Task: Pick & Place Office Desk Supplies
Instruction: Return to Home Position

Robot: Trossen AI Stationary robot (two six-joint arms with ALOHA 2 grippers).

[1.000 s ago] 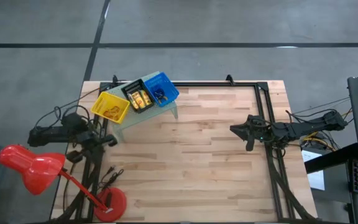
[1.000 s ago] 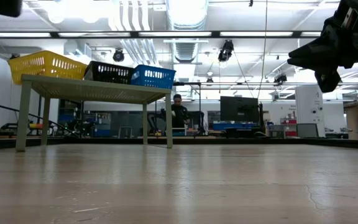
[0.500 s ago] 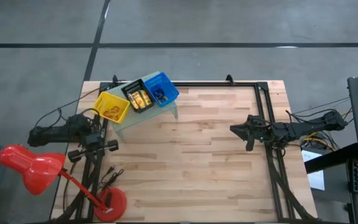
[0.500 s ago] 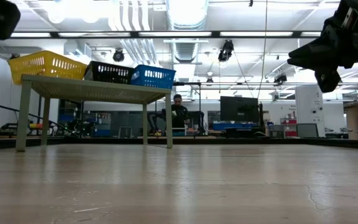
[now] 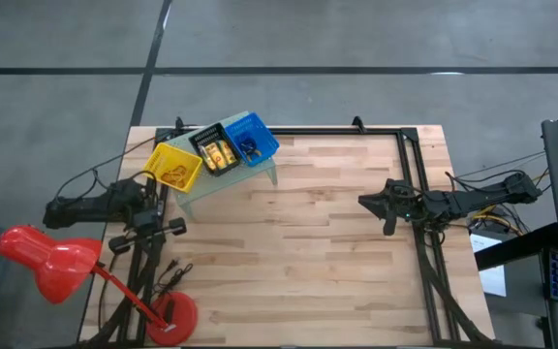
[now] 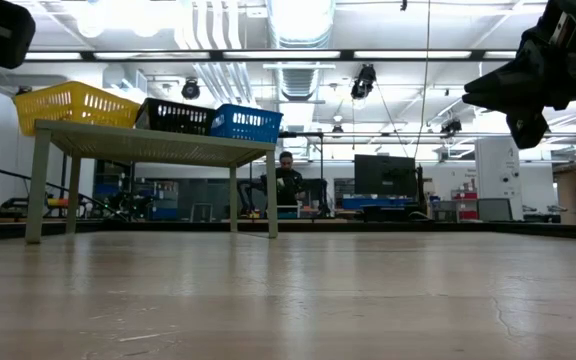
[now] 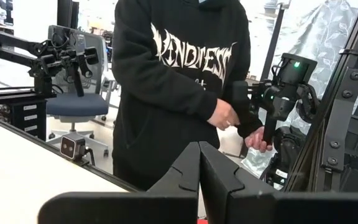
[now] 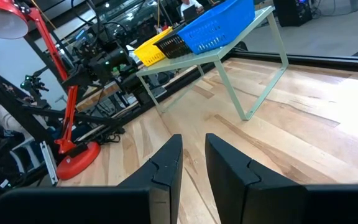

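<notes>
The left gripper (image 5: pixel 161 197) hung over the left edge of the table (image 5: pixel 327 262), just beside the pale green riser (image 5: pixel 223 182), its fingers (image 7: pixel 184 179) clenched together on nothing. The right gripper (image 5: pixel 364 202) hovered above the right half of the table, well apart from the riser, its fingers (image 8: pixel 166 167) released with a narrow gap between them and nothing in it.

The riser stood at the far left corner and carried three bins in a row. The yellow bin (image 5: pixel 155 163) held tan-orange rubber bands (image 5: pixel 175 173), the black bin (image 5: pixel 201 142) held yellow-gold pieces (image 5: pixel 220 155), and the blue bin (image 5: pixel 262 136) held small rings (image 5: pixel 248 148), too small to sort by colour. A red lamp (image 5: pixel 50 258) leaned at the near left corner. Beyond the table's edge a person (image 7: pixel 179 74) in a black hoodie stood gripping a handle
</notes>
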